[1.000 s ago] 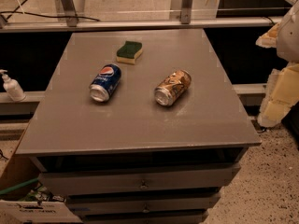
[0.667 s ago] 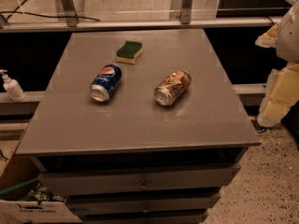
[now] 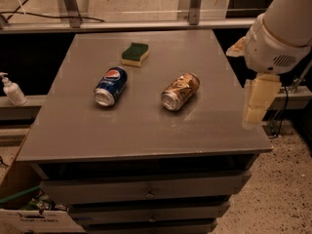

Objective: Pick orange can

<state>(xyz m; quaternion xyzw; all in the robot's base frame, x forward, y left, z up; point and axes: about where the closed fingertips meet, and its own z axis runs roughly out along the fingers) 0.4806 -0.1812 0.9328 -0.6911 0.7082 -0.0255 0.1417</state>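
The orange can [image 3: 180, 91] lies on its side mid-way across the table [image 3: 122, 130], right of the blue Pepsi can [image 3: 110, 86]; the end effector [image 3: 256, 101] hangs beyond the table's right edge, open or closed I cannot tell.

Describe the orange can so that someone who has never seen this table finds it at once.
Start at the grey table. Two cans lie on their sides near its middle, this side of a green and yellow sponge. The orange can is the one nearer the gripper, which hangs beside the table's right edge: orange-brown with pale mottling, not the blue Pepsi can.
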